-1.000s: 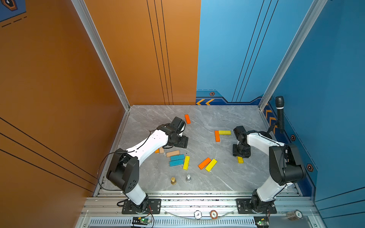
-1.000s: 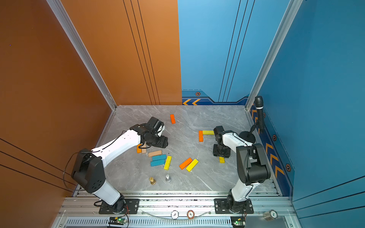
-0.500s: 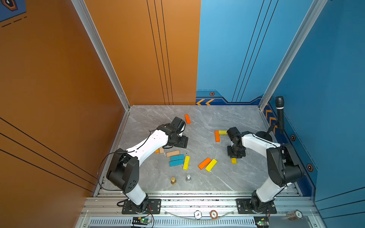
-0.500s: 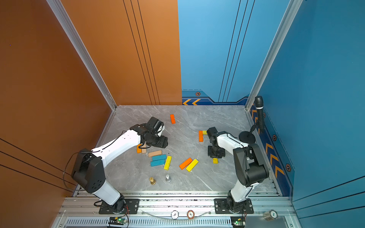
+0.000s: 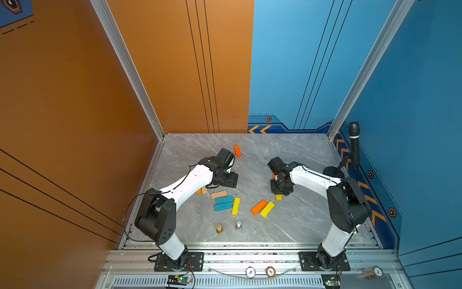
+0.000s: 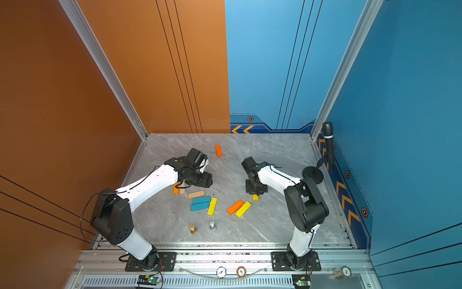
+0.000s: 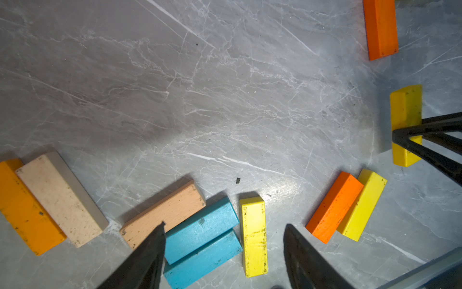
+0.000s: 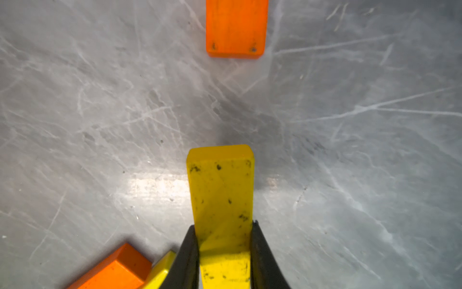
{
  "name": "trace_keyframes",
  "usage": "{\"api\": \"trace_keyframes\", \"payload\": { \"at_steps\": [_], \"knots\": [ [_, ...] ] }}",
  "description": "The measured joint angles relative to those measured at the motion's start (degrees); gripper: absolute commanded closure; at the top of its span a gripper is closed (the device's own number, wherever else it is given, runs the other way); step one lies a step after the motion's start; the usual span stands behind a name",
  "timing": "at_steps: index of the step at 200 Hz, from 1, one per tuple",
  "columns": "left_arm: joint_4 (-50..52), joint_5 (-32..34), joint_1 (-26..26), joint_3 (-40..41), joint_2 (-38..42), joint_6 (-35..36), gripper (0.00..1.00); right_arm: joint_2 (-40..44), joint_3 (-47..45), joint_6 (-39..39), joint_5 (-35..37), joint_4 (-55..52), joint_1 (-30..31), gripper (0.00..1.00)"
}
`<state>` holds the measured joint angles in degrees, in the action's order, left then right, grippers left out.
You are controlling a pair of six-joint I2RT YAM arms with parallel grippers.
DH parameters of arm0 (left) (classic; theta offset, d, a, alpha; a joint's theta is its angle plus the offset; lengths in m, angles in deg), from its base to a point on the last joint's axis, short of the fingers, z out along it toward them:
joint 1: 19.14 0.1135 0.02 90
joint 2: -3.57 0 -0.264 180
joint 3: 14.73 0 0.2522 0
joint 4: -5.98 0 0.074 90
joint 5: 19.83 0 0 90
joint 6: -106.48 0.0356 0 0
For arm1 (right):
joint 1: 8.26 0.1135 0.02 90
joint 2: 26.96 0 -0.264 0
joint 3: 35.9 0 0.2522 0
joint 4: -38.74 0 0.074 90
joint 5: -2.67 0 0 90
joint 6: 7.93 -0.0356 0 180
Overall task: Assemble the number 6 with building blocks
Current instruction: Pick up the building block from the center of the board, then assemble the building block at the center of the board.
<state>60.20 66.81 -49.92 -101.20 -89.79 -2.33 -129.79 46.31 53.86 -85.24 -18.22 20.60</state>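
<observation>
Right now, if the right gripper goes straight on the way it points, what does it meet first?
Likely the table: the right gripper, shut on a yellow block, points steeply down. Farther ahead lies an orange block; depth unclear.

Back centre of grey marble tabletop [image 5: 300, 155]: orange wooden plank [image 5: 237, 151], alone. Mid-front: tan wooden plank [image 5: 218, 194] behind two teal-blue wooden planks [image 5: 224, 200], side by side, touching; yellow wooden plank [image 5: 235, 206] just beside their right ends. Right of that: second orange plank [image 5: 259, 207] and second yellow plank [image 5: 267, 209] side by side, touching. Left of the tan one: amber plank [image 7: 25, 207] and pale wooden plank [image 7: 60, 197], touching. Between right fingers [image 8: 261, 257]: third yellow plank [image 8: 221, 190], behind that pair; third orange plank [image 8: 236, 27] beyond its tip, apart. Frontmost: gold pawn figure [image 5: 219, 229] left of silver pawn figure [image 5: 238, 226].
</observation>
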Motion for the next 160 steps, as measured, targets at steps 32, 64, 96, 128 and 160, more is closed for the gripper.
{"api": "trace_keyframes", "payload": {
  "at_steps": [32, 64, 96, 128, 160],
  "knots": [
    [0.00, 0.15, 0.00, 0.00, 0.00, 0.00, 0.25, -3.23, 1.66, -0.39, 0.02, -0.04, 0.09, 0.78],
    [-0.02, 0.15, 0.00, 0.00, 0.00, 0.02, 0.25, -4.76, 3.10, -0.37, 0.04, -0.09, 0.07, 0.78],
    [0.00, 0.15, 0.00, 0.00, 0.00, 0.26, 0.25, -4.98, 3.43, -0.37, 0.07, -0.07, -0.11, 0.78],
    [-0.02, 0.15, 0.00, 0.00, 0.00, 0.44, 0.25, -5.55, 4.15, -0.37, 0.26, -0.15, -0.72, 0.78],
    [0.00, 0.15, 0.02, 0.00, 0.00, 0.44, 0.25, -5.68, 4.44, -0.35, 0.81, -0.15, -1.14, 0.78]
  ]
}}
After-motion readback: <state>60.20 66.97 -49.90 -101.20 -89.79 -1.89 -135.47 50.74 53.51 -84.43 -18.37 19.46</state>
